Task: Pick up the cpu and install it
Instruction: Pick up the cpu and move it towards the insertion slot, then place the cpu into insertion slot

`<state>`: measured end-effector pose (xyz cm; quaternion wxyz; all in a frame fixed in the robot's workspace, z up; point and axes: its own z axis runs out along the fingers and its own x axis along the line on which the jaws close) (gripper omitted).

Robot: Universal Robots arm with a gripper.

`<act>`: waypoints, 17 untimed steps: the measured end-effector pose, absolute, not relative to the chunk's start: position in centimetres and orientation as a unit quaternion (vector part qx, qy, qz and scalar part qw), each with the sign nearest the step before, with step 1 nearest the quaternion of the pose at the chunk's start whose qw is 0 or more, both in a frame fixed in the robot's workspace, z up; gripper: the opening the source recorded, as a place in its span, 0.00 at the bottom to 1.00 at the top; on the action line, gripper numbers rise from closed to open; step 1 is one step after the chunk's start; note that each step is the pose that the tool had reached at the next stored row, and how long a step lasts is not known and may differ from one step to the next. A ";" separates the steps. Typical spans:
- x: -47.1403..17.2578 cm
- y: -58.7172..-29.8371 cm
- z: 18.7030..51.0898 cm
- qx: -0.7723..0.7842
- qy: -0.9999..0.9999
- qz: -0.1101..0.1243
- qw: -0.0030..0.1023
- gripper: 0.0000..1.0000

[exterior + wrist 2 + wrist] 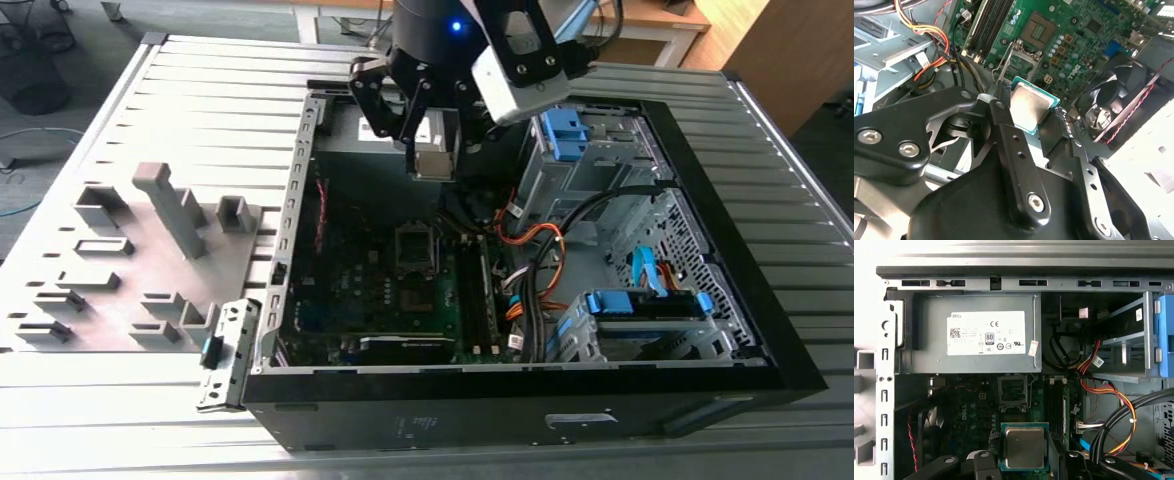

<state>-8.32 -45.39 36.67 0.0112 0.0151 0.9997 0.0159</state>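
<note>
Gripper (1026, 460) is pinching the cpu (1024, 446) by opposite edges, lid up, likely keeping its contacts clear. It's hovering over the motherboard (974, 405), short of the empty socket (1013, 389).

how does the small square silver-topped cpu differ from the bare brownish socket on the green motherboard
The cpu has a shiny silver-grey top with a green rim; the socket is brownish, with its metal frame open beside it. The cpu is clamped in the gripper; the socket sits on the motherboard, empty. Both are roughly square.
</note>
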 end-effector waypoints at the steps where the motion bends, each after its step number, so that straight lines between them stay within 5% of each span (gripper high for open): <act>1: -8.3 -45.5 36.7 0.015 1.000 0.016 0.011 0.47; 17: -7.8 -46.1 36.3 0.015 1.000 0.016 0.011 0.47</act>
